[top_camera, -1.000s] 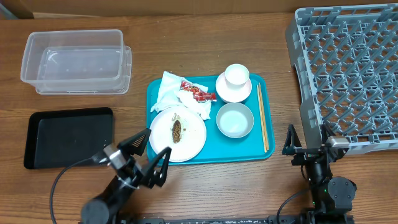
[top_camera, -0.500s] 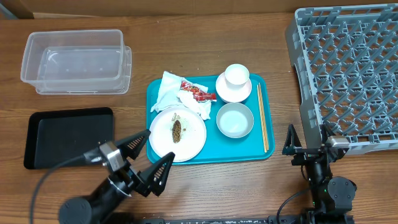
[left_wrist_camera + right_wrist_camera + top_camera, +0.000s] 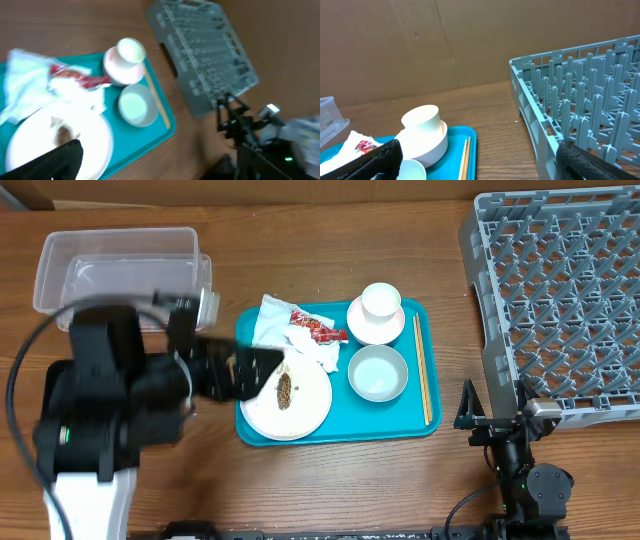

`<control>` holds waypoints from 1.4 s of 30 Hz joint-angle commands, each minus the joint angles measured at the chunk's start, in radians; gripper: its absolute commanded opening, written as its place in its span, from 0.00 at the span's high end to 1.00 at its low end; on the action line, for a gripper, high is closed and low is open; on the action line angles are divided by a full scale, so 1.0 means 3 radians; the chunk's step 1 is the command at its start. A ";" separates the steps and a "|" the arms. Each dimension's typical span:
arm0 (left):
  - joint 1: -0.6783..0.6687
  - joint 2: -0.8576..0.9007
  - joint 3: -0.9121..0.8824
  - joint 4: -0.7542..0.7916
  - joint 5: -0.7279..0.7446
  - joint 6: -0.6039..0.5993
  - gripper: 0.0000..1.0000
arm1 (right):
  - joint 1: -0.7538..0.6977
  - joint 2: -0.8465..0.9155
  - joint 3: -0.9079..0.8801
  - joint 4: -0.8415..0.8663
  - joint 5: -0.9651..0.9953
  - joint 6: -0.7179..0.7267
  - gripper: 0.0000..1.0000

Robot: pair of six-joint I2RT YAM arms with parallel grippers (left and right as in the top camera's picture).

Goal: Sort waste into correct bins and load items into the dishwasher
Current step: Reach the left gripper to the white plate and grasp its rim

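**Both tools spread wide and empty; dishes and waste sit on the teal tray**

From overhead, the left tool (image 3: 255, 370) is blurred. Its fingers are spread with nothing between them, over the left part of the teal rectangular serving tray (image 3: 390, 422) and the large round white plate (image 3: 305, 408). Only this view shows the brown food scrap (image 3: 284, 388) clearly: it lies on the plate, long axis running front to back. The clear plastic rectangular tub (image 3: 120, 260) sits far left on the wooden surface (image 3: 350, 240), partly under the arm.

The thin wooden chopsticks (image 3: 421, 370) lie inside the tray's right rim, parallel to it, long axis front to back, just beside the pale bowl (image 3: 378, 372).

The right wrist view adds the side-on look. The small white cup (image 3: 422, 120) stands upright, mouth up, on the small pale saucer (image 3: 427, 147), and the chopsticks' near ends point toward the camera.

The right tool (image 3: 495, 412) sits near the front edge of the surface, by the near corner of the large square grey plastic dish rack (image 3: 560, 290). Its fingers are wide apart and hold nothing.
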 commanded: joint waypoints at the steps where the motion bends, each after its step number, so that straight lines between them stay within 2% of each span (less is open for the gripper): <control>1: -0.0083 0.0305 0.0254 0.0057 0.0526 0.0177 0.00 | -0.0013 -0.0029 -0.0033 0.0011 0.0029 -0.0023 0.00; 2: -0.0149 0.0376 0.0308 0.0033 0.0389 0.0174 0.00 | -0.0013 -0.0029 -0.0033 0.0011 0.0029 -0.0022 0.00; 4: -0.0394 0.0506 0.0436 -0.0128 -0.0214 0.0126 0.00 | -0.0013 -0.0029 -0.0033 0.0011 0.0029 -0.0022 0.00; 8: -0.1167 0.0824 0.0694 -0.0650 -0.2033 -0.0329 0.00 | -0.0013 -0.0029 -0.0033 0.0013 0.0028 -0.0023 0.00; 11: -0.1606 0.1026 0.0717 -0.0806 -0.2692 -0.0642 0.00 | -0.0013 -0.0029 -0.0033 0.0011 0.0029 -0.0022 0.00; 15: -0.1912 0.1297 0.0717 -0.0777 -0.2594 -0.0649 0.00 | -0.0013 -0.0029 -0.0033 0.0011 0.0029 -0.0022 0.00; 21: -0.2068 0.1723 0.0713 -0.0886 -0.2575 -0.0660 0.00 | -0.0013 -0.0029 -0.0033 0.0011 0.0028 -0.0022 0.00; 24: -0.2076 0.1953 0.0706 -0.0949 -0.2565 -0.0838 0.08 | -0.0013 -0.0029 -0.0033 0.0011 0.0029 -0.0022 0.00; 26: -0.2099 0.2085 0.0680 -0.0960 -0.2553 -0.0946 0.21 | -0.0013 -0.0029 -0.0033 0.0011 0.0029 -0.0023 0.00; 28: -0.2148 0.2201 0.0636 -0.0942 -0.2575 -0.0999 0.28 | -0.0013 -0.0029 -0.0033 0.0011 0.0029 -0.0023 0.00; 31: -0.2247 0.2369 0.0542 -0.0790 -0.2605 -0.1001 0.31 | -0.0013 -0.0029 -0.0033 0.0011 0.0029 -0.0023 0.00; 35: -0.2351 0.2572 0.0420 -0.0525 -0.2607 -0.1138 0.47 | -0.0013 -0.0029 -0.0033 0.0011 0.0029 -0.0022 0.00; 42: -0.2351 0.2738 0.0106 -0.0121 -0.2619 -0.1225 0.54 | -0.0013 -0.0029 -0.0033 0.0011 0.0029 -0.0022 0.00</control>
